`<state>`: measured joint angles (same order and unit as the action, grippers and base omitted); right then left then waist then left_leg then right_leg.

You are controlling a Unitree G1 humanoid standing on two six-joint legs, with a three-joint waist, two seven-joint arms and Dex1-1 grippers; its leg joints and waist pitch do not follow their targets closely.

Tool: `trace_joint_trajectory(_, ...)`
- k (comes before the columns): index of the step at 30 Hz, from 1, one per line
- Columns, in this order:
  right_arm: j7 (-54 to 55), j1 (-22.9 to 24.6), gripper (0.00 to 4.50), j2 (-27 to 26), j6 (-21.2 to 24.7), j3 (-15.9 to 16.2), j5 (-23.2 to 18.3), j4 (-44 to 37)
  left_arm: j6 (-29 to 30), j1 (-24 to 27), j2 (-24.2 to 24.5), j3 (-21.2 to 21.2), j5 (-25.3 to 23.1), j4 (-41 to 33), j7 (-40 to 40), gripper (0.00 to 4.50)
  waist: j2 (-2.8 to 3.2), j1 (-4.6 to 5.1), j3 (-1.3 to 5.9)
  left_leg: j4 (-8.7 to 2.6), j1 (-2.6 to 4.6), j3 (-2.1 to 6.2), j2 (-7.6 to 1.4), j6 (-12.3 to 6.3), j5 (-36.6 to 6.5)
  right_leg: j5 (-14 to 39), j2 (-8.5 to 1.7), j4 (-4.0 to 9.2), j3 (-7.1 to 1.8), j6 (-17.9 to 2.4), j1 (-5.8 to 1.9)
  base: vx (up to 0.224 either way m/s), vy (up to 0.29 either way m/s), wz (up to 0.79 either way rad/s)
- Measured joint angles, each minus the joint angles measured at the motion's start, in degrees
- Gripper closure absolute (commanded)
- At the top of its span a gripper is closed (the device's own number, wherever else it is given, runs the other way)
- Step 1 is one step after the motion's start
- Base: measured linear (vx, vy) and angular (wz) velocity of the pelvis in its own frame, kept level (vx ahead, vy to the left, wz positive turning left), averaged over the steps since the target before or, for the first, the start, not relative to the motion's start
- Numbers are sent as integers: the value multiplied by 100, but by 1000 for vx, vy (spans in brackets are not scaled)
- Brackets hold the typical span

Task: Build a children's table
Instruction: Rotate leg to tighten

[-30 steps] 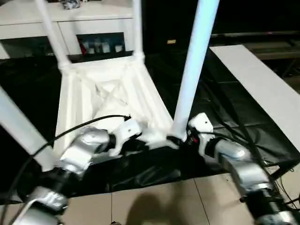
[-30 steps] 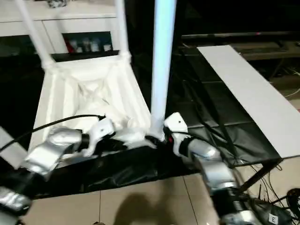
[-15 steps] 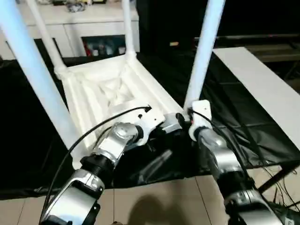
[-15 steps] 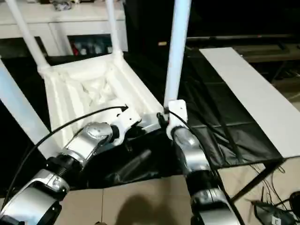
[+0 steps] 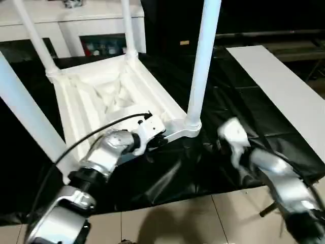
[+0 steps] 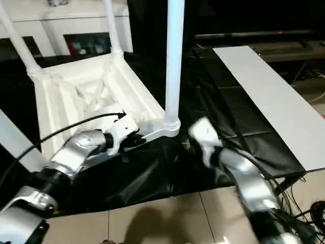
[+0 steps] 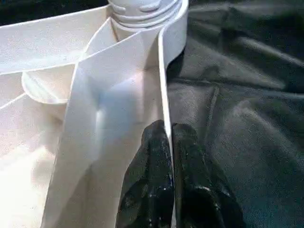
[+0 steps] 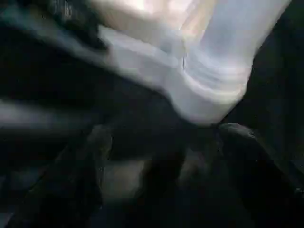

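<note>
The children's table (image 5: 111, 96) lies upside down on a black cloth, its ribbed underside facing up. Its white legs stand upward from the corner sockets, the near-right leg (image 5: 200, 66) rising just beyond my arms. My left gripper (image 7: 170, 130) is shut on the tabletop's thin rim (image 7: 164, 71), close to that leg's socket (image 5: 192, 123). My right gripper (image 8: 166, 142) is open, its two dark fingers spread wide with nothing between them. It hangs a short way back from the same corner socket (image 8: 213, 95), and its silver forearm (image 5: 274, 173) stretches off to the right.
The black cloth (image 5: 203, 168) covers the work surface, and tiled floor (image 5: 177, 218) shows at the near edge. A white cabinet with glass doors (image 5: 101, 25) stands behind. A flat white board (image 5: 274, 86) lies at the right. A black cable (image 5: 101, 129) arcs over my left arm.
My right gripper has let go of the near-right leg's base, drawn back to the right and opened wider. My left gripper stays on the rim. The head camera has barely shifted.
</note>
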<state>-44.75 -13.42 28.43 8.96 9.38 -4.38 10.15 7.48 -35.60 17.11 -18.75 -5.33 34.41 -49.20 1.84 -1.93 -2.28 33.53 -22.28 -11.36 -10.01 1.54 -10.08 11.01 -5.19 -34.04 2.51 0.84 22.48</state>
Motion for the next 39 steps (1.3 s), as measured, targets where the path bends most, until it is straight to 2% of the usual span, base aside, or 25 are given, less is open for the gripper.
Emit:
trace_joint_trajectory(4,-67,-7,60,69,48,-4,-84,-75,-132,272,322,-32,188,-326,-696,450,2,-7,-1,1,3,-1,-2,18,-8,0,0,-7,0,0,0,0,0,0)
trace_joint_trajectory(7,-120,-14,60,77,56,-4,-233,-100,-97,486,518,-134,350,-697,-1255,450,3,-88,-2,5,5,-7,0,19,-8,0,-7,-3,0,-1,-11,0,0,0)
trace_joint_trajectory(10,-190,-18,60,32,62,-3,-274,-118,-13,559,525,-221,420,-854,-1479,450,2,-153,-2,14,12,-18,3,19,-8,0,-11,-1,-16,-1,-28,0,0,0)
trace_joint_trajectory(18,-460,32,60,74,171,-5,-371,-386,-92,563,531,-244,417,-862,-1543,450,3,-155,-2,14,19,-20,4,18,-8,0,-11,-2,-23,0,-34,0,0,0)
trace_joint_trajectory(21,-528,258,60,196,226,-4,-465,-668,-382,442,500,-266,360,-620,-1583,450,6,-191,-3,14,17,-20,4,18,-8,1,-11,1,-21,1,-38,0,0,0)
trace_joint_trajectory(27,-499,636,60,275,344,-95,-526,-1158,-625,348,552,-318,308,-429,-1619,450,8,-179,-6,10,23,-17,3,18,-7,1,-10,-7,-21,1,-43,0,0,0)
trace_joint_trajectory(30,-391,718,60,194,416,-151,-571,-1313,-728,329,596,-310,291,-361,-1620,450,32,-152,-10,10,23,-14,2,19,-7,1,-9,-8,-18,1,-43,0,0,0)
trace_joint_trajectory(35,-141,738,60,19,474,-204,-650,-1598,-1102,91,587,-307,260,138,-1632,450,42,-147,-14,8,23,-10,2,20,-7,0,-9,-8,-15,1,-44,0,0,0)
trace_joint_trajectory(39,-37,747,60,-95,490,-202,-649,-1615,-1147,15,610,-309,174,199,-1632,450,45,-140,-17,10,22,-11,2,20,-7,-1,-9,-8,-15,0,-43,0,0,0)
